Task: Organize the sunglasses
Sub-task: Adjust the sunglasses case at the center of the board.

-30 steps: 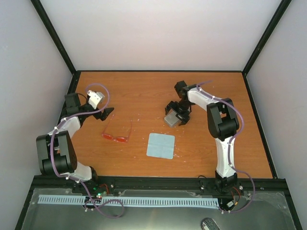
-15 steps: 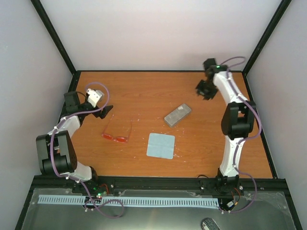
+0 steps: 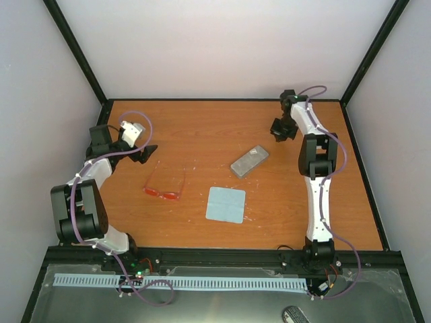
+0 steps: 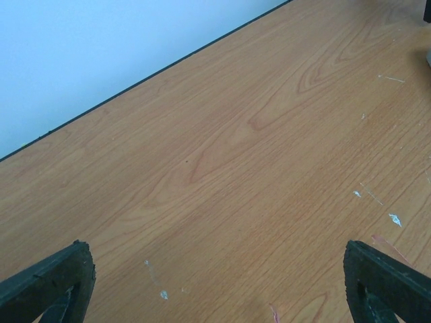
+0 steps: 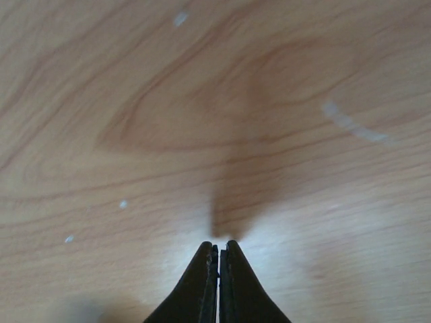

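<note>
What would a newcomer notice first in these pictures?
Probably the red-orange sunglasses, lying unfolded on the wooden table, left of centre. Next, the light blue cloth near the middle and the grey case just beyond it. The left hand is open, the right hand shut, both empty.

You'll see the tabletop (image 3: 202, 128) is orange-brown wood grain, smooth, with a soft sheen and pale scuffs up close. The sunglasses (image 3: 163, 192) have see-through reddish lenses. At three o'clock from them, the cloth (image 3: 225, 204) looks matt and soft. The case (image 3: 249, 161) is dull grey. The right fingers (image 5: 200, 286) are matt black.
</note>
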Motion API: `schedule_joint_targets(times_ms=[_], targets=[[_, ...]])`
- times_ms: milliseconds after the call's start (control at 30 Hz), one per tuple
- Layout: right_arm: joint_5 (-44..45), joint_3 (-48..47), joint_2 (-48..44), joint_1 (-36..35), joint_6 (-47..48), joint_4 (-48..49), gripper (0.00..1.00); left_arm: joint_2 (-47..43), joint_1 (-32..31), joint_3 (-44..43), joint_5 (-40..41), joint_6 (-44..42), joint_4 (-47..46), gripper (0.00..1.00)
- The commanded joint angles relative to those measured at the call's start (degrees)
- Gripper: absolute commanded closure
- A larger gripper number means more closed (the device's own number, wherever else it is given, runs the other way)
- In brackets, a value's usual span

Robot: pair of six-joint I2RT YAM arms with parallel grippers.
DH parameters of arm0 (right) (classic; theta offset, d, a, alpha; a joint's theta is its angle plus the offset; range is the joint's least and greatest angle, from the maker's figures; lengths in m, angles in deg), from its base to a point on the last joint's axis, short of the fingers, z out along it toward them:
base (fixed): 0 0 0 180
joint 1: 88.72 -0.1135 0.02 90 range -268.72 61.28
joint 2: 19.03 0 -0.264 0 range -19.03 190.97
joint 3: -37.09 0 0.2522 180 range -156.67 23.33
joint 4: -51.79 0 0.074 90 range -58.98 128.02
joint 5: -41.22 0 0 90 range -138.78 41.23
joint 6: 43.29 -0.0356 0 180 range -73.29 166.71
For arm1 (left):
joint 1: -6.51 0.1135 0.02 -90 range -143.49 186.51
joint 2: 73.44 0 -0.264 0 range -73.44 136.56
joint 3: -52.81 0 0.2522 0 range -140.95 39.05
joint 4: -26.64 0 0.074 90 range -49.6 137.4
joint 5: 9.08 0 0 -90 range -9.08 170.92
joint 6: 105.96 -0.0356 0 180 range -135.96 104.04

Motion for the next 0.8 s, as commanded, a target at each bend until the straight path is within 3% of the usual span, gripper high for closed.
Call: schedule_joint_targets(times_ms=[0, 500, 767], targets=[[-2.9, 2.76, -2.18, -2.73, 1.28, 0.59, 0.97, 0.61, -0.22, -2.85, -0.03, 0.05, 0.93, 0.01], [-4.19, 23.28, -12.78, -8.67, -1.04, 3.31, 0.97, -0.57, -0.22, 0.17, -1.55, -0.65, -0.1, 0.01], [-9.23, 33.5, -21.02, -13.32, -0.96, 3.86, 0.97, -1.86, -0.27, 2.05, -2.77, -0.59, -0.82, 0.01]])
